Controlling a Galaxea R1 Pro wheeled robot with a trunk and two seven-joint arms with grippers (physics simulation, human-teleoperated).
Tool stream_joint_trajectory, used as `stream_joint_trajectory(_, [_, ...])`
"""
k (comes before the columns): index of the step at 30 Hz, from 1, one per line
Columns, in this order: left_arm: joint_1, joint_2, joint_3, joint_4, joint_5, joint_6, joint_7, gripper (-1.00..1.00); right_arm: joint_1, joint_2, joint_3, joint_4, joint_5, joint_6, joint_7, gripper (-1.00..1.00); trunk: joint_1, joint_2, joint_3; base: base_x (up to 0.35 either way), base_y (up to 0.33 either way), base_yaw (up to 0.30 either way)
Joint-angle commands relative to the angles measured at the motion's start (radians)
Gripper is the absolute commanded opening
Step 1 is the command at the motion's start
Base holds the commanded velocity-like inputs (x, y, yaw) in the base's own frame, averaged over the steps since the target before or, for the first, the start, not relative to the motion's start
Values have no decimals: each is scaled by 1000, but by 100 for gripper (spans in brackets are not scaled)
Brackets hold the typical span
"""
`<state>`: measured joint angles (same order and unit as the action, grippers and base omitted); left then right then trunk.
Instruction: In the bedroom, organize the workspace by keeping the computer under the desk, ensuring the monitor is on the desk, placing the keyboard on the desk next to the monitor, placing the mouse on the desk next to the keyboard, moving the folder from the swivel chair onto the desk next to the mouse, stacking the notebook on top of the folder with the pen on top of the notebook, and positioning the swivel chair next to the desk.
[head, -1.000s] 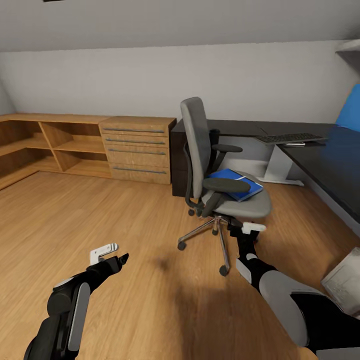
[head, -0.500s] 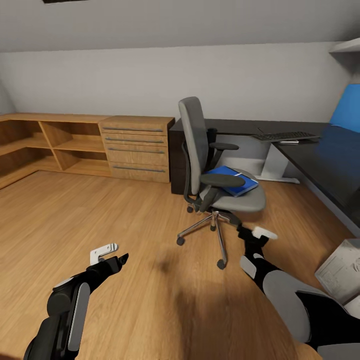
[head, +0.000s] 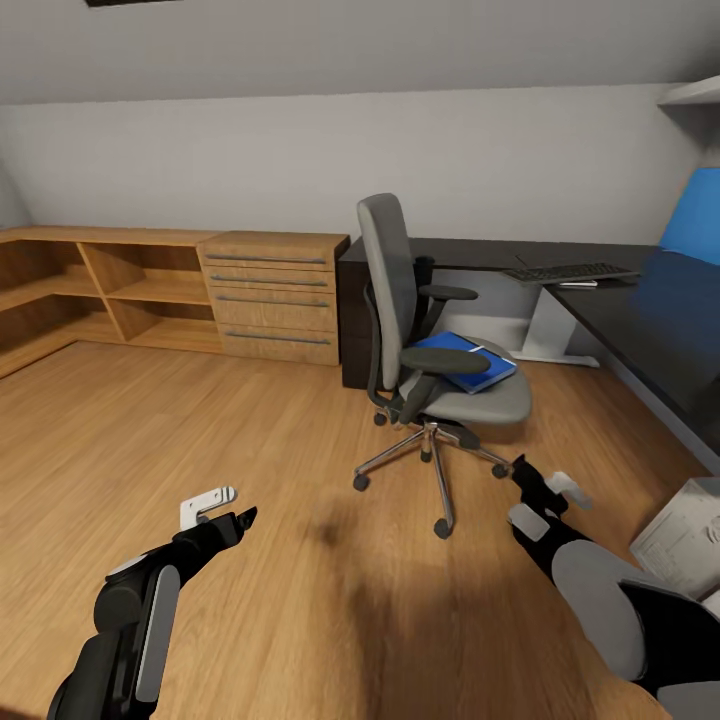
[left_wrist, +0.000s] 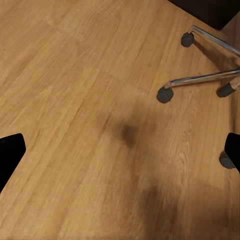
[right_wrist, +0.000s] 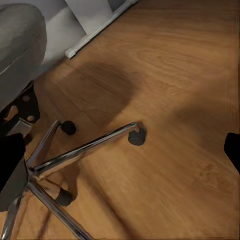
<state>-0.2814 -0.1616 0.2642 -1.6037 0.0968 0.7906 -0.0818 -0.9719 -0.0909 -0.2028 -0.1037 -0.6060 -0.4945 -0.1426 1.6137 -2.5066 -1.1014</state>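
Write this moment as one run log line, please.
left gripper: open, empty, over floor | right gripper: open, empty, near swivel chair base | folder: on chair seat | keyboard: on desk

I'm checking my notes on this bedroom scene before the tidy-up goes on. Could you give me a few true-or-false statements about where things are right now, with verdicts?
1. The thin bright blue folder lies on the seat of the grey swivel chair with chrome star base. True.
2. The flat dark-keyed keyboard is on the wooden floor. False: it lies on the glossy black desk.
3. The right gripper is shut on the folder. False: it hangs over the floor beside the chair's base, open and holding nothing.
4. The left gripper is open above bare floor. True.
5. The light wooden dresser with drawers stands against the wall, beside the desk's end. True.
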Motion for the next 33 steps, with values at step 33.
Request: stream_joint_trajectory(33, [-1,0,4,-2,8,6,-1,100,-1,14,2,-71,-36,6,124,100,0,0,-1,37,31,-189])
